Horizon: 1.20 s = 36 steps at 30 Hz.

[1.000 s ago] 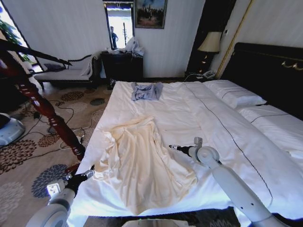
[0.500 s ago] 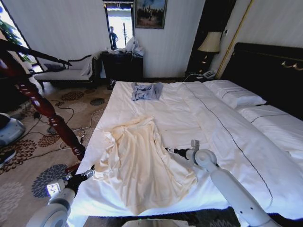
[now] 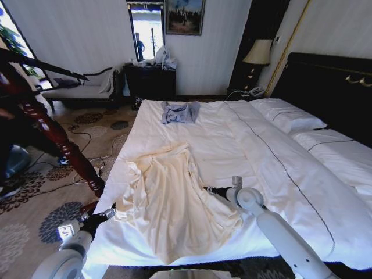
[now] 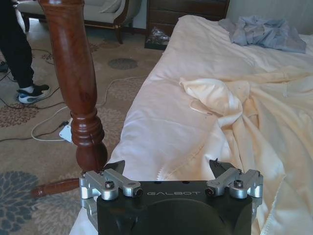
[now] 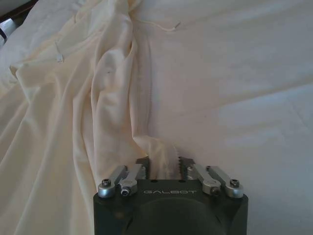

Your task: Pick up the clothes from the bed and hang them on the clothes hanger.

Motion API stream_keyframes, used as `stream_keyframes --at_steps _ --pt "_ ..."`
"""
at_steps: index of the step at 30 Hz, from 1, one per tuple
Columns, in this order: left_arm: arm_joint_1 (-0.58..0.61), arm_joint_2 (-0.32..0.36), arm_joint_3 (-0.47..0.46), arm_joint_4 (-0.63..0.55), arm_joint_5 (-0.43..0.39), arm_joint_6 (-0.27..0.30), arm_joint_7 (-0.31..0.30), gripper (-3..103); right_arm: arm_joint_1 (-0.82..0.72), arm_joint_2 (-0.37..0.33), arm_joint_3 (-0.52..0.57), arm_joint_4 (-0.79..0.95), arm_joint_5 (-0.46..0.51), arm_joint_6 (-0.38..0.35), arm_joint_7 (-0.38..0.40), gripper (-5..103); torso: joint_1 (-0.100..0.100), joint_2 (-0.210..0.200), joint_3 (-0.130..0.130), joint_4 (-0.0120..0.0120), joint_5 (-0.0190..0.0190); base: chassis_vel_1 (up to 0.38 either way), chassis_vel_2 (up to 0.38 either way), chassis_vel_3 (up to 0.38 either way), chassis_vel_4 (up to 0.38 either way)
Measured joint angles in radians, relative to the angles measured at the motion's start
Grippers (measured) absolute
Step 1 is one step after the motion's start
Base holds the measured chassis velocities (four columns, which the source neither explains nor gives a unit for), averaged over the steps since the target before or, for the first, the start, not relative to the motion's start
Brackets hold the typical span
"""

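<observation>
Closing on a fold at the edge of the cream clothes (image 3: 174, 200), the right claw (image 5: 166, 164) sits low on the bed (image 3: 279, 168), its toothed jaws not yet shut around soft, wrinkled fabric. The garment lies spread across the smooth white duvet near the foot. A clean lift likely needs a firm, deep bite, since thin cloth slips. The left claw (image 4: 168, 171) hangs spread wide beside a turned reddish wooden post (image 4: 78, 93).
</observation>
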Motion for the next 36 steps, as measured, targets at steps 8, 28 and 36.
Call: stream_keyframes --at_steps 8,28,36 --pt "-0.004 0.002 -0.009 0.0 -0.009 0.0 0.0 99 0.022 0.004 0.019 0.015 -0.033 0.011 0.023 3 0.0 0.0 0.0 0.0 0.0002 0.0 0.0 0.0 0.0" --pt "0.007 -0.015 -0.048 -0.014 -0.023 0.0 0.004 99 0.028 -0.032 0.136 0.065 -0.143 0.079 0.188 1 0.0 0.0 0.0 -0.0001 0.0002 0.0 0.0 0.0 0.0" --pt "0.016 -0.024 -0.051 -0.026 -0.019 -0.001 0.006 99 0.052 -0.038 0.055 0.161 -0.186 0.124 0.065 1 0.0 0.0 0.0 0.0002 0.0 0.0 0.0 0.0 0.0"
